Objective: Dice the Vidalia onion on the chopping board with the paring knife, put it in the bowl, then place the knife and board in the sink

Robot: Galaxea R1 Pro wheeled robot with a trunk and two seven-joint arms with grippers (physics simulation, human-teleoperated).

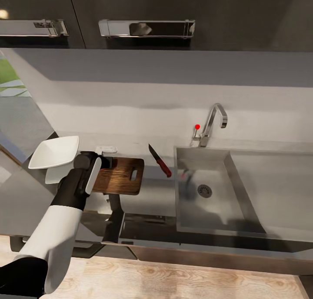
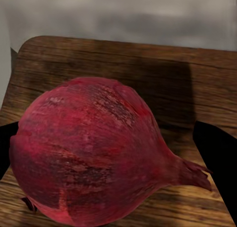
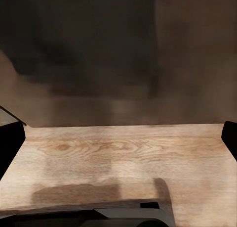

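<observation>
With the Vidalia onion (image 2: 94, 153) between the left claw's (image 1: 103, 161) wide fingers over the chopping board (image 1: 124, 175), next comes setting it down and fetching the paring knife (image 1: 160, 161).

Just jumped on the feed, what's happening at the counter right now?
The left hand is at the chopping board, with the Vidalia onion whole between its fingers just over the wood. Whether the fingers grip it I cannot tell. The paring knife lies untouched on the countertop, between board and sink. The bowl sits left of the board, nothing in it. The right hand's camera looks at wooden floor.
</observation>
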